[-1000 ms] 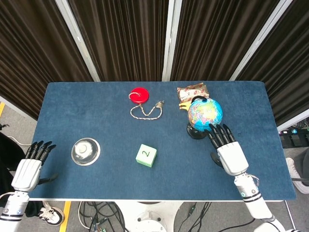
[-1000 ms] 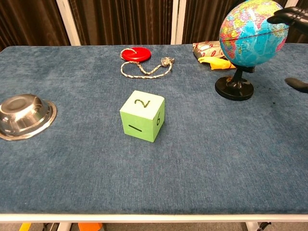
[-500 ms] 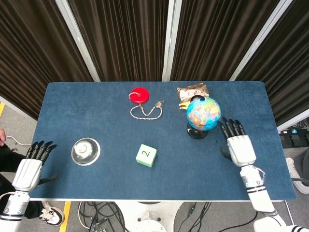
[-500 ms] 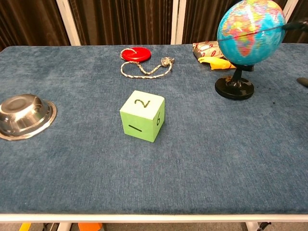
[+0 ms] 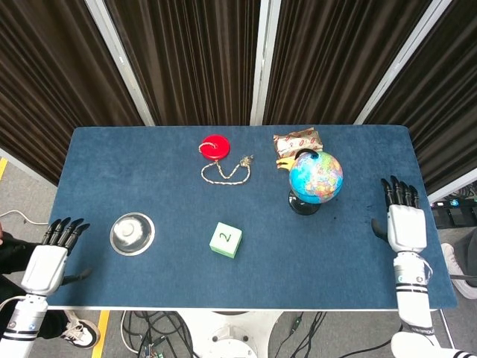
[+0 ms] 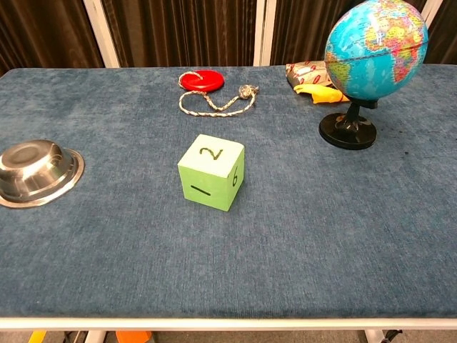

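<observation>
A table point(image 5: 149, 164) holds a cube point(image 5: 226, 240) near its front middle. Left of the cube lies an upturned bowl point(image 5: 132, 233). Behind the cube, near the far edge, sits a disc point(image 5: 215, 145) with a cord point(image 5: 223, 172) just in front of it. A globe point(image 5: 315, 179) stands to the right, a packet point(image 5: 297, 141) behind it. The right hand point(image 5: 402, 224) moves in the air right of the globe, well apart; the left hand point(image 5: 46, 262) sits off the table's front left corner.
</observation>
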`<state>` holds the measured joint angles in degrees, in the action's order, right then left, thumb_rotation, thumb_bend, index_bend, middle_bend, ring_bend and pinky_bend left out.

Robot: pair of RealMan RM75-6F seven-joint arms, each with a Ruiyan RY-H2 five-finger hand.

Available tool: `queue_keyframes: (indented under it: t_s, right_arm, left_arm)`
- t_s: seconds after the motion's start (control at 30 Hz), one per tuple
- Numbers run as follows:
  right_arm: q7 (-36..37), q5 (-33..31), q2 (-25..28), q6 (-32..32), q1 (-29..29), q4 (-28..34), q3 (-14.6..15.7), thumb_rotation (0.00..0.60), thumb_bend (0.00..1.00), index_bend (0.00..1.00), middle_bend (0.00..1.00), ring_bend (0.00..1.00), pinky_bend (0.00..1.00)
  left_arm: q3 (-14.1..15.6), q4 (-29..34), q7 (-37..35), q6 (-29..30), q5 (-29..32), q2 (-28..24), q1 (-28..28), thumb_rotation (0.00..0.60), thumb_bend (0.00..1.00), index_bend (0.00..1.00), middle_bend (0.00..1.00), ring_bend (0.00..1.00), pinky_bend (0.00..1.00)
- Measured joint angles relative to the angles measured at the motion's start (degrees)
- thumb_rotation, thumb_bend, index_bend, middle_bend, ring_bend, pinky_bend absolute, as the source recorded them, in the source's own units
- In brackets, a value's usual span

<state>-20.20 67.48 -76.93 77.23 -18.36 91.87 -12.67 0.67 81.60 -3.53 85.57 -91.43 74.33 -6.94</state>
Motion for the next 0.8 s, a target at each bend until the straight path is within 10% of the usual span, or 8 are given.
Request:
queue_keyframes:
  t_s: [0.4, 0.8]
  right_arm:
    - [7.2, 28.44, -3.53, 6.57, -2.57, -8.99, 7.99, 0.6, 0.25, 0.0, 0.0, 0.0, 0.0]
    - [7.44, 25.99, -5.32, 0.97, -4.82, -9.21, 8.43, 0.6, 0.25, 0.0, 0.0, 0.0, 0.0]
  left_arm:
    - [0.05, -0.3, -0.86, 0.42, -0.16, -0.15, 0.16, 0.6, 0.0, 0.15, 0.09, 0.02, 0.05]
    - [0.02, -1.1, -1.78, 0.22, 0.03, 0.27, 0.12, 0.6, 0.0, 0.15, 0.09, 0.02, 0.05]
